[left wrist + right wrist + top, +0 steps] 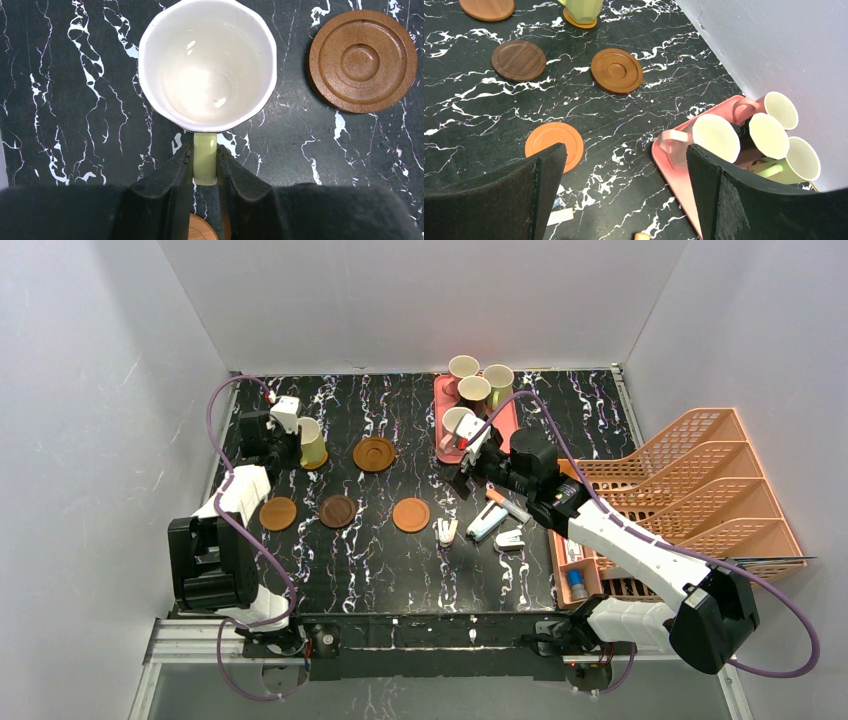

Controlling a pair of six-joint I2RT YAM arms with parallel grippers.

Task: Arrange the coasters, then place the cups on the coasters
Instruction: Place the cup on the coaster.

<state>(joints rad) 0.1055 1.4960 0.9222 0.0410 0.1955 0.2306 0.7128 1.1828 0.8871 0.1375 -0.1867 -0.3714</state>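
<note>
My left gripper is shut on the handle of a yellow-green cup that stands upright on an orange coaster at the back left. Four more coasters lie bare: a rimmed brown one, an orange-brown one, a dark brown one and an orange one. Several cups crowd the pink tray. My right gripper hangs open and empty beside the tray's near cup.
Small staplers and a marker lie on the table right of the orange coaster. A peach stacked letter rack and a small bin fill the right side. White walls close in the back and sides.
</note>
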